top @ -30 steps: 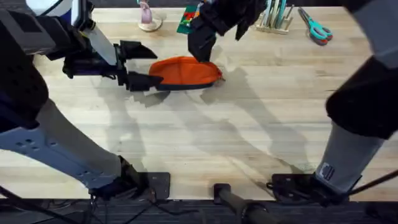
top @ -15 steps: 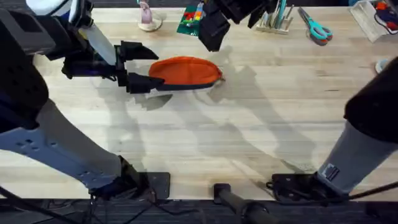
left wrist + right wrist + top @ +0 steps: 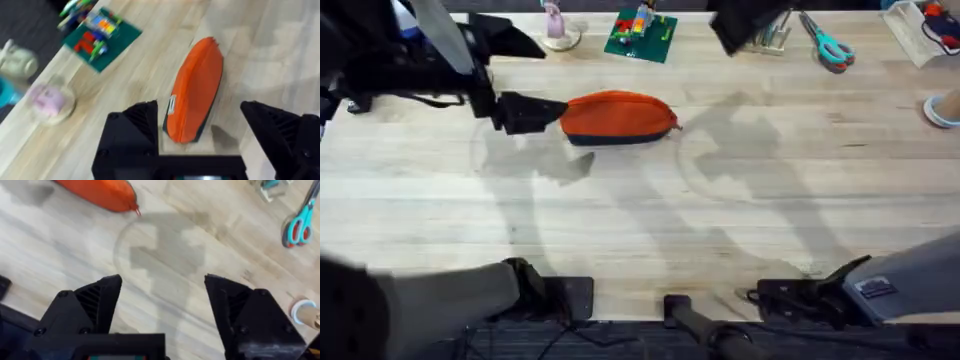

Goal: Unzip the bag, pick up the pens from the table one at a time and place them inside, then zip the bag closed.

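Orange pouch: the bag (image 3: 618,117) lies lengthwise on the table (image 3: 650,230) toward the far side, dark base toward the arms, zipper ridge on top. It looks zipped shut, bulging a little; whether pens are inside I cannot tell.

Pull: a small red pull (image 3: 137,212) sticks out at the bag's right end, free of both grippers, which suggests the zipper has run its full length.

Left gripper: the left gripper (image 3: 200,132) hovers above the table by the bag's left end, jaws spread wide, not pinching it. With the jaws apart it reads as let go, or not yet clamped.

Right gripper: the right gripper (image 3: 162,302) hangs above bare wood, well clear of the bag, jaws wide apart and empty. In the overhead view it is up by the far edge near the scissors (image 3: 828,44).

Pens: none lie loose on the open table. Some thin items stand in a holder (image 3: 767,40) at the far edge, too unclear to name.

Other things: a green plate of bricks (image 3: 641,32) sits beyond the bag, apart from it.

Stage: judged from this, the task is at or near its close.
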Robot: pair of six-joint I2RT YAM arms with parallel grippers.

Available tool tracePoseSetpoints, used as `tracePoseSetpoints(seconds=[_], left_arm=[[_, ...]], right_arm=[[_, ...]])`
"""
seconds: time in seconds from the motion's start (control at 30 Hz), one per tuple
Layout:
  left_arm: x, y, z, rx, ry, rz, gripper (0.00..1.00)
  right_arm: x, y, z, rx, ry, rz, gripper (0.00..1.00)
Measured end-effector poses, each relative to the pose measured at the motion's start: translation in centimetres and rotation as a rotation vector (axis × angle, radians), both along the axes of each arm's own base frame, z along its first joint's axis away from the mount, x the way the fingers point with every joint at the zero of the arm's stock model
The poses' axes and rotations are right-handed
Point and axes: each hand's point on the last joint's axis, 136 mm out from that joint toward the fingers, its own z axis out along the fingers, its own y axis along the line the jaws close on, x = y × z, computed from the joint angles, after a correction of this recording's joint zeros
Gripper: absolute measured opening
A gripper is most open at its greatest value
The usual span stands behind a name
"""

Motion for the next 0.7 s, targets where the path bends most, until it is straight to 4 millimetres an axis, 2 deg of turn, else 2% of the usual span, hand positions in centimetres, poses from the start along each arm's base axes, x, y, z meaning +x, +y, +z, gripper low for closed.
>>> tracePoseSetpoints(seconds=[0.2,0.37,0.53,0.7], left_arm=[[-1.3,1.1,2.7,0.076,0.052,0.204,0.994],[-3.1,2.5,5.0,0.102,0.114,0.441,0.993],[-6.1,3.7,7.1,0.133,0.163,0.651,0.993],[-8.0,4.0,8.2,0.145,0.157,0.740,0.993]], right_arm=[[-2.0,-2.2,-1.0,-0.039,0.017,0.039,0.998],[-3.8,-3.5,-1.8,-0.056,0.020,0.060,0.998],[-5.1,-4.2,-1.9,-0.057,0.016,0.068,0.998],[-5.7,-4.5,-1.4,-0.048,-0.007,0.071,0.998]])
